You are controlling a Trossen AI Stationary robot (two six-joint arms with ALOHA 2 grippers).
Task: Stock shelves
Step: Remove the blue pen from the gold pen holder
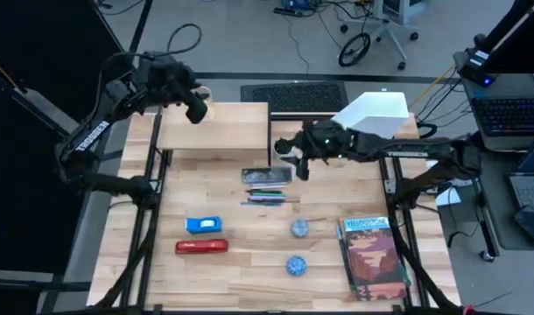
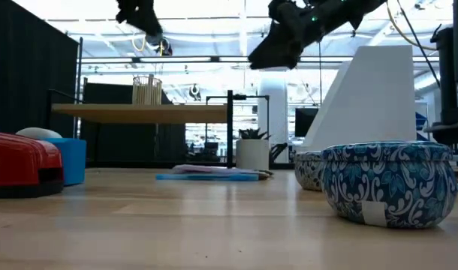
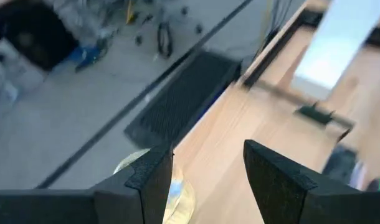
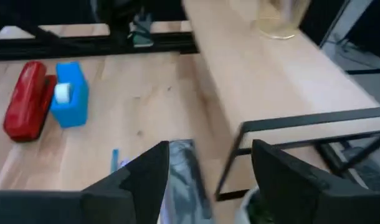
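Note:
The shelves are a low light-wood plank shelf (image 1: 216,131) on thin black legs and a white file holder (image 1: 375,114) standing to its right. A cup of wooden sticks (image 2: 146,91) stands near the middle of the plank's far edge. My left gripper (image 3: 209,180) hangs open well above that cup (image 3: 180,196). At the plank's right end my right gripper (image 4: 212,180) hangs open in the air, over a small white plant pot (image 2: 251,153) and a clear pen pack (image 4: 185,177).
On the tabletop lie loose pens (image 1: 269,198), a blue tape dispenser (image 1: 204,225), a red stapler (image 1: 201,247), two blue patterned bowls (image 1: 299,228) (image 1: 295,264) and a Yellowstone book (image 1: 372,258). A black mat lies past the far edge.

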